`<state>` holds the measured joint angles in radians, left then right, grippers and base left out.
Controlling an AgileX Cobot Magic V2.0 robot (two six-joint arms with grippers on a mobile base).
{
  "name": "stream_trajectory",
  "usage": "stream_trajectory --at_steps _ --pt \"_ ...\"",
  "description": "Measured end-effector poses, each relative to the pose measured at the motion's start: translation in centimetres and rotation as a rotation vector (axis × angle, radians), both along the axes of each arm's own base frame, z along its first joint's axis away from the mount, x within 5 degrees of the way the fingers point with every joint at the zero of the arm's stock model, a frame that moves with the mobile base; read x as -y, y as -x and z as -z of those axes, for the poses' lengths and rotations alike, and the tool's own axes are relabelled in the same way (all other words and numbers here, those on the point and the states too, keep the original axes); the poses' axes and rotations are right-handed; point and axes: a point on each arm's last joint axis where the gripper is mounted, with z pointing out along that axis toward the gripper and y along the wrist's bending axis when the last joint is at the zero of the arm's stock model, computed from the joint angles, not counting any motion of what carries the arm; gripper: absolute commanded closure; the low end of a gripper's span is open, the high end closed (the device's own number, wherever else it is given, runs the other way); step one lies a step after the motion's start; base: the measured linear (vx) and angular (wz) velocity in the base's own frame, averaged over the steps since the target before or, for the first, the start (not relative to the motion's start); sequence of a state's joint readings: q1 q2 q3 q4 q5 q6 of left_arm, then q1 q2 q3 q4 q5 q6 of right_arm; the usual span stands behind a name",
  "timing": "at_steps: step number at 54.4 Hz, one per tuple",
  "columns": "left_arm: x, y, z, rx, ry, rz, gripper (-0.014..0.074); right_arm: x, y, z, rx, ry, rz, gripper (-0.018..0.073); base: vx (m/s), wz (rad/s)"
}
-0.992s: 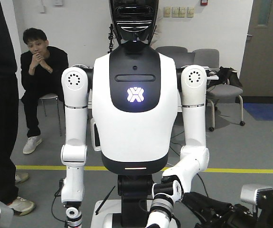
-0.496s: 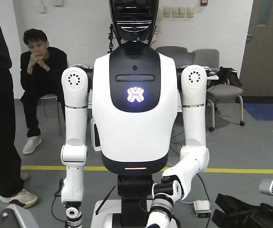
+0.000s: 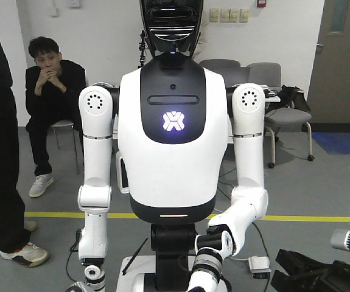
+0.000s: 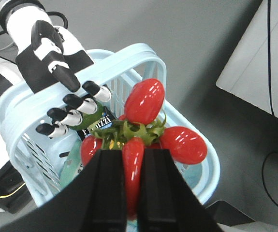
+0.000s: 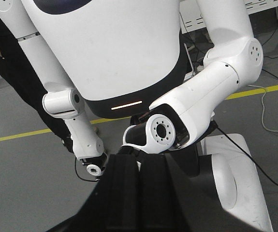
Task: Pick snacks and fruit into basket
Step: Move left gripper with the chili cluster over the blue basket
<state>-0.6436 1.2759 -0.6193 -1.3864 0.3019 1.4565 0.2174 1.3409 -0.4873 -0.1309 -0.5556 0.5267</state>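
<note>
Glossy red tomato cluster (image 4: 143, 130), light and slippery, hangs pinched by one fruit in the left tool (image 4: 131, 193) above the pale blue basket (image 4: 129, 55); right tool (image 5: 139, 193) pressed together, empty.

In the front-facing view, the dark arm (image 3: 311, 274) at lower right has withdrawn rightward and lower from earlier, uncovering a white box (image 3: 260, 266) on the floor, while the standing person (image 3: 1, 152) at left has shifted stance, shoe (image 3: 22, 254) placement altered.
</note>
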Motion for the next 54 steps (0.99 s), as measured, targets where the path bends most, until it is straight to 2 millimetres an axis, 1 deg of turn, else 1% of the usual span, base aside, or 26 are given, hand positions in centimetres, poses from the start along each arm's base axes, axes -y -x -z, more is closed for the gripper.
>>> stream_trajectory --at_steps 14,25,35,54 --pt "0.9 -0.8 1.3 -0.007 0.023 0.022 0.0596 0.0 0.0 0.0 0.0 0.001 0.0 0.0568 0.0 0.0" --pt "1.6 -0.9 2.5 -0.011 0.009 0.097 0.0596 0.0 0.0 0.0 0.0 0.003 -0.001 0.0568 0.0 0.0" --pt "1.8 -0.9 2.8 -0.015 0.006 0.12 0.0592 0.0 0.0 0.0 0.0 0.003 -0.001 0.0568 0.0 0.0" --pt "1.6 -1.1 2.9 0.011 -0.025 0.108 0.0499 0.0 0.0 0.2 -0.023 0.01 0.002 0.0568 0.0 0.0"
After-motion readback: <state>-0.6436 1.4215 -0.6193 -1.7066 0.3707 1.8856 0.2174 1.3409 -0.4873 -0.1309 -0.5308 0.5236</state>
